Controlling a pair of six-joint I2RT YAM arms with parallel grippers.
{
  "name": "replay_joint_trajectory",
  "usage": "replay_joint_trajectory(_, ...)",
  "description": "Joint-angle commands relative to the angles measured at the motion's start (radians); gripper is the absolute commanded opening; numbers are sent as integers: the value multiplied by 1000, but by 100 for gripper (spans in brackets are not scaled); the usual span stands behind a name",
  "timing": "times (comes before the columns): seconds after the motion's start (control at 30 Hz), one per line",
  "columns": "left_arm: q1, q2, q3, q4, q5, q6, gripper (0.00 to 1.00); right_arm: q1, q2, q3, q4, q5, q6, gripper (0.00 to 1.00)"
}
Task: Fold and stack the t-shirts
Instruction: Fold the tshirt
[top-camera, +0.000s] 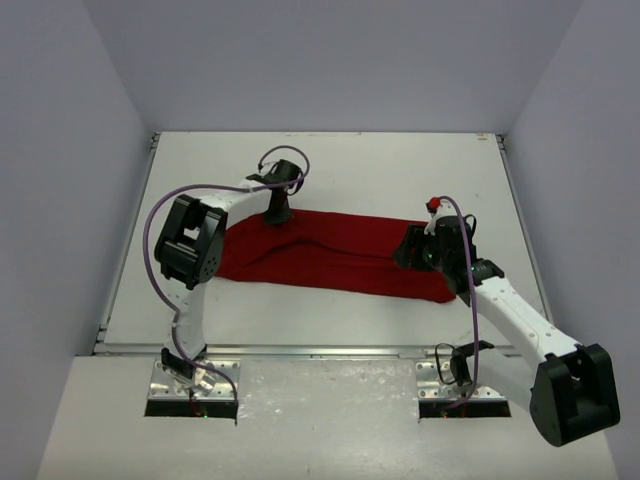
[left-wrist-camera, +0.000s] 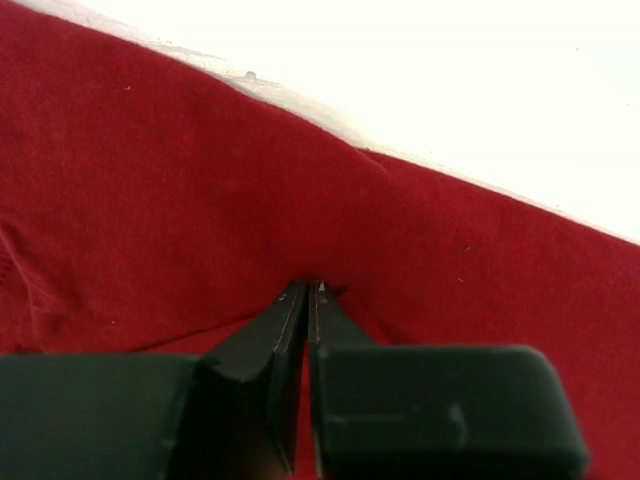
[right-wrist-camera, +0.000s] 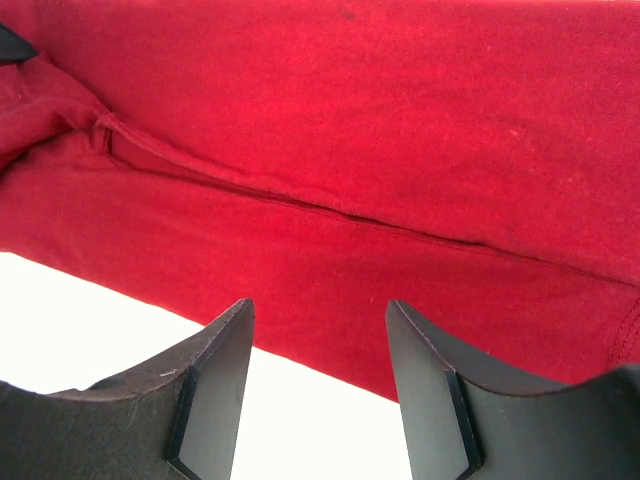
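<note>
A dark red t-shirt (top-camera: 330, 255) lies spread in a long band across the middle of the white table, folded lengthwise with a seam running along it (right-wrist-camera: 350, 130). My left gripper (top-camera: 278, 215) stands on the shirt's far edge near its left end. Its jaws are shut on a pinch of the red cloth (left-wrist-camera: 200, 180), which puckers at the left gripper's tips (left-wrist-camera: 310, 288). My right gripper (top-camera: 408, 250) hovers over the shirt's right end. The right gripper (right-wrist-camera: 318, 304) is open with nothing between its fingers, straddling the shirt's edge where cloth meets table.
The white table (top-camera: 350, 160) is boxed in by pale walls on the left, back and right. A metal rail (top-camera: 300, 350) runs along its near edge, with both arm bases just below it.
</note>
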Motion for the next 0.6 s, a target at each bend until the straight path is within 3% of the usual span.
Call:
replay_joint_trajectory(0.0,-16,-53,-1,24,-11,-9,0,3,-10,-1,41,-12,-5,56)
replay_joint_trajectory(0.57,-82,-270,-139,65,-37,-41,0,2,-22,-2,40,-15,-3,56)
